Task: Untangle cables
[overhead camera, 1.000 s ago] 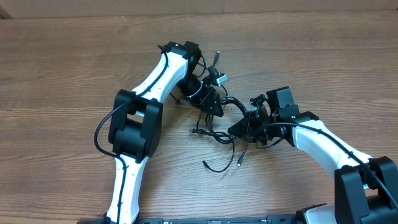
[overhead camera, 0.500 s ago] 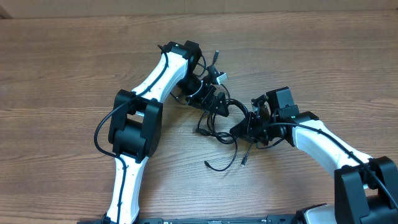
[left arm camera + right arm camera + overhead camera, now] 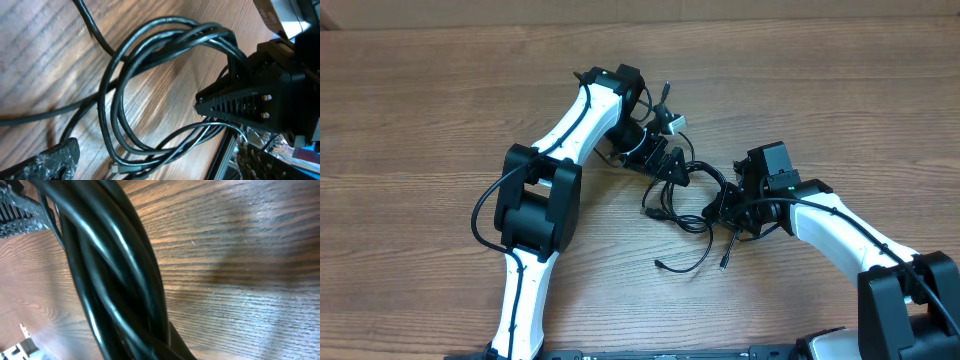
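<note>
Overhead, the left end effector [image 3: 667, 168] stood with its jaws spread wide above the counter [image 3: 420, 120] (loops of cord lay loose between its fingers [image 3: 50, 160]). Just right of it the cables [image 3: 682, 205] sprawled tangled on the wood, one bundle of strands pinched tight in the closed right end effector [image 3: 722, 208]

Left claw [image 3: 669, 170] spread wide, right claw [image 3: 716, 208] pinched tight, both arms bent inward
</note>
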